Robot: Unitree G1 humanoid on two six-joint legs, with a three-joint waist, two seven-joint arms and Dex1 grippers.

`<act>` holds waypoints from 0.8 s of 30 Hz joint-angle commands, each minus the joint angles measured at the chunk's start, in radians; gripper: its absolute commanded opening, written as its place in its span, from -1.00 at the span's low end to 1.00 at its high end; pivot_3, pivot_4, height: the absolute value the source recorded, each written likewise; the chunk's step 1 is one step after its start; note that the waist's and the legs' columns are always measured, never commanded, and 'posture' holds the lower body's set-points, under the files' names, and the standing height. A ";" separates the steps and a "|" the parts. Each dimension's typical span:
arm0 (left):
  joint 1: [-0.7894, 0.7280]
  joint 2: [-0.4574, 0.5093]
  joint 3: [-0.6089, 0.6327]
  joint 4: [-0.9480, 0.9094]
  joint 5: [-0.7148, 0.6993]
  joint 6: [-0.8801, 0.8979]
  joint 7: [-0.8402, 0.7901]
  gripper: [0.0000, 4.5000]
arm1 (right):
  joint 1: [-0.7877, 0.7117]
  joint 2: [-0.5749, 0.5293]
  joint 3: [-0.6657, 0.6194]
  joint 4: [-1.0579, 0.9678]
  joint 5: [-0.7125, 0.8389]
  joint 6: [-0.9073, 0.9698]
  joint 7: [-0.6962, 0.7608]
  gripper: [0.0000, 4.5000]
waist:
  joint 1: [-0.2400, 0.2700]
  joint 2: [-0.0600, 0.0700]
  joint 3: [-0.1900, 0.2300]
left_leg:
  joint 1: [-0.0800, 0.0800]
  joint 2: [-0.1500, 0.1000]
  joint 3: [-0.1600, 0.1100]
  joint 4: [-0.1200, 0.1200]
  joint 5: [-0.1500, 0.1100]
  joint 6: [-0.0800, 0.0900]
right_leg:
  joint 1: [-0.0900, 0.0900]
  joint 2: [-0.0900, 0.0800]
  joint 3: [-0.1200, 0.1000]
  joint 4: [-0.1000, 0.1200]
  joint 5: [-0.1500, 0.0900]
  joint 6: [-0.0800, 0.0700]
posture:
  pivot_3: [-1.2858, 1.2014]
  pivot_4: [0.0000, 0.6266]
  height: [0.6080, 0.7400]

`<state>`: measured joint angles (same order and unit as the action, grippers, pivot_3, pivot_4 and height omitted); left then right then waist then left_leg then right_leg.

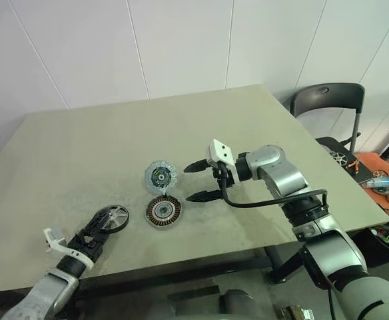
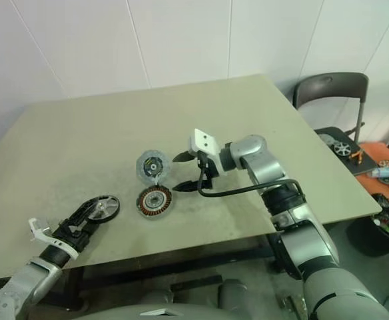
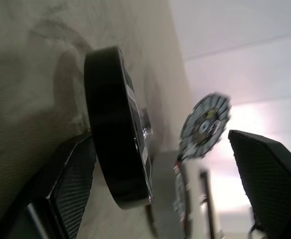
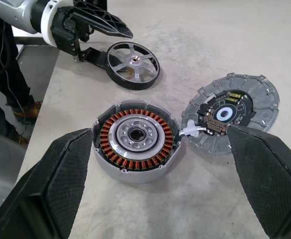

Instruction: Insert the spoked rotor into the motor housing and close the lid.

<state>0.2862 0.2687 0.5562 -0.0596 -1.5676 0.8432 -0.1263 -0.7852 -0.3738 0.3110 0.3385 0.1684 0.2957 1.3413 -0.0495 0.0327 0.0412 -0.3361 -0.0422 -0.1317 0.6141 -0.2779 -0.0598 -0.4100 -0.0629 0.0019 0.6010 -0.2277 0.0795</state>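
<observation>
Rotor (image 1: 112, 218) comes first at the left: it lies flat on the table (image 1: 61, 153) near the front edge, and the left gripper (image 1: 98, 230) stands around its near side with fingers spread wide, holding nothing. The step in hand looks like getting a grip on it, and the sound way is to close across the rim from both sides, squarely, so the wheel comes up level, not hanging from one spoke. Its outer band is smooth black and thick for so small a disc; the spokes and hub are bright silver metal, likely slick under the pads. Just right of it sits the housing (image 4: 134, 141), a shallow round silver casing, open face up, with a ring of copper-brown windings about a silver hub; the rotor must drop centred on that hub. Touching the housing's far side, the lid (image 4: 232, 113) lies open and tilted, silvery, segmented round its edge, with a dark ringed centre. The right gripper (image 1: 202, 181) hovers just right of both discs, jaws wide, empty.
</observation>
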 commanded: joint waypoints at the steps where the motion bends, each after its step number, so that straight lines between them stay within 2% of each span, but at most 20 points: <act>1: 0.030 -0.007 0.003 0.037 -0.031 0.018 0.151 0.99 | -0.013 0.005 -0.001 -0.022 0.005 -0.013 0.001 1.00 | 0.003 -0.002 0.000 | 0.000 0.000 0.000 0.000 0.000 0.000 | 0.000 0.000 0.000 0.000 0.000 0.000 | 0.03 -1.00 1.00; 6: 0.057 -0.043 -0.004 -0.059 -0.151 -0.001 0.225 0.99 | -0.011 0.004 -0.002 -0.023 0.004 -0.014 0.000 1.00 | 0.005 -0.006 0.001 | 0.000 0.000 0.000 0.000 -0.001 -0.001 | 0.000 0.000 0.001 -0.001 0.000 0.000 | 0.03 -1.00 1.00; 14: 0.056 -0.061 -0.051 -0.175 -0.234 -0.070 0.386 0.99 | -0.016 0.010 0.001 -0.013 0.001 -0.020 0.002 1.00 | 0.017 -0.015 0.003 | -0.002 0.000 0.000 0.000 -0.003 -0.001 | 0.000 -0.001 0.002 -0.004 0.000 0.000 | 0.03 -1.00 1.00; 17: 0.045 -0.061 -0.074 -0.215 -0.241 -0.109 0.457 0.70 | -0.017 0.012 0.002 -0.012 -0.001 -0.023 0.003 1.00 | 0.030 -0.016 0.003 | -0.002 0.000 0.001 0.001 -0.003 -0.001 | 0.000 0.000 0.002 -0.004 0.000 0.000 | 0.03 -1.00 1.00; 24: 0.019 -0.097 -0.144 -0.382 -0.311 -0.243 0.686 -0.37 | -0.013 0.008 -0.003 -0.018 -0.001 -0.024 0.001 1.00 | 0.043 -0.024 0.007 | -0.002 0.000 0.001 0.002 -0.003 -0.002 | 0.000 0.000 0.002 -0.004 0.001 -0.001 | 0.03 -1.00 1.00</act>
<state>0.3193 0.1723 0.4194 -0.3677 -1.8424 0.6361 0.5214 -0.7843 -0.3684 0.3116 0.3387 0.1608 0.2848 1.3424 -0.0063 0.0089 0.0479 -0.3384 -0.0426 -0.1305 0.6164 -0.2814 -0.0613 -0.4098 -0.0630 0.0043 0.5973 -0.2252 0.0758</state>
